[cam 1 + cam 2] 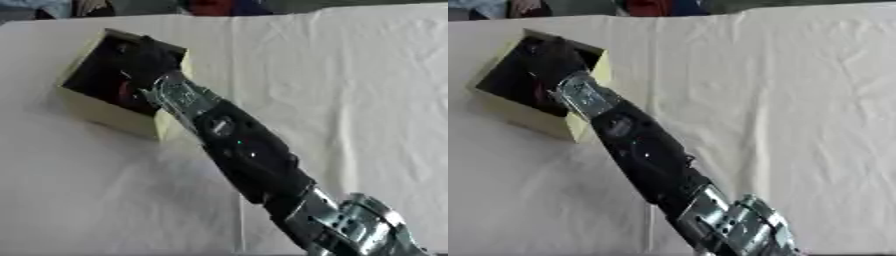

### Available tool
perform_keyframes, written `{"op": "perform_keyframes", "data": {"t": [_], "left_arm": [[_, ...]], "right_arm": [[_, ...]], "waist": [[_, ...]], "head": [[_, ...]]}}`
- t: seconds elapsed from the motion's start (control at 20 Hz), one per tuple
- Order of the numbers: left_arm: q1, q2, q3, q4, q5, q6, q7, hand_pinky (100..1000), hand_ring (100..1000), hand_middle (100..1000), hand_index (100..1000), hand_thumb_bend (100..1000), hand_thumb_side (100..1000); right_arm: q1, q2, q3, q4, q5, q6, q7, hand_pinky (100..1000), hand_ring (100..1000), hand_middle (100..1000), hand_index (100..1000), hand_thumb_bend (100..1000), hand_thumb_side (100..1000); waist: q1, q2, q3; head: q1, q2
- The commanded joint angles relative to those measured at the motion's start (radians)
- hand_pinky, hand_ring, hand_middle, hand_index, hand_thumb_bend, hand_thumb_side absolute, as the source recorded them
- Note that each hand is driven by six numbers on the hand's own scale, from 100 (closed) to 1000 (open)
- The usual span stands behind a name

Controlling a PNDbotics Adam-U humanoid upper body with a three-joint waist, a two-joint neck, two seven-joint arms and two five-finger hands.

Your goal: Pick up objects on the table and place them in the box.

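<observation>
A pale yellow cardboard box [105,116] with a dark inside stands at the far left of the table, turned corner-on. My right arm [249,150] comes up from the lower right corner and reaches over the box's near rim. My right hand [144,57] is down inside the box, black against the dark interior, so its shape is hard to read. A small reddish patch [128,93] shows inside the box beside the wrist; I cannot tell what it is. No loose object shows on the table. My left hand appears in neither view.
A creased white cloth [350,100] covers the whole table. The table's far edge runs just behind the box [522,119].
</observation>
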Motion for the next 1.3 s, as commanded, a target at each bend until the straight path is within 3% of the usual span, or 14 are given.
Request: {"op": "perform_keyframes", "data": {"t": [0.05, 0.35, 0.55, 1.0, 1.3], "left_arm": [[-0.005, 0.008, -0.001, -0.019, 0.001, 0.002, -0.005, 526, 615, 684, 742, 100, 679], [-0.005, 0.007, -0.002, -0.019, 0.000, 0.004, -0.012, 527, 616, 684, 742, 100, 678], [-0.004, 0.007, -0.001, -0.019, -0.001, 0.005, -0.015, 527, 616, 685, 742, 100, 679], [-0.003, 0.012, 0.002, -0.019, -0.007, 0.005, -0.011, 527, 617, 685, 742, 100, 676], [-0.002, 0.019, 0.005, -0.019, -0.013, 0.003, -0.006, 528, 617, 685, 742, 100, 675]], "right_arm": [[-0.021, 0.008, -0.005, -0.042, 0.023, 0.009, 0.001, 894, 875, 745, 919, 100, 195], [-0.025, 0.016, -0.009, -0.089, 0.038, 0.032, 0.011, 895, 871, 737, 919, 100, 241], [-0.028, 0.014, -0.012, -0.147, 0.008, 0.039, 0.010, 883, 851, 703, 896, 100, 154], [-0.049, -0.081, 0.004, -0.450, -0.243, 0.075, 0.058, 853, 813, 635, 848, 100, 105], [-0.036, -0.215, 0.017, -0.648, -0.385, 0.096, 0.115, 849, 809, 628, 824, 100, 100]], "waist": [[0.005, -0.015, 0.001], [0.006, -0.017, 0.000], [0.005, -0.017, 0.001], [0.003, -0.023, -0.005], [0.002, -0.026, -0.016]], "head": [[0.002, -0.010], [0.001, -0.013], [0.003, -0.011], [0.014, 0.003], [0.032, 0.009]]}}
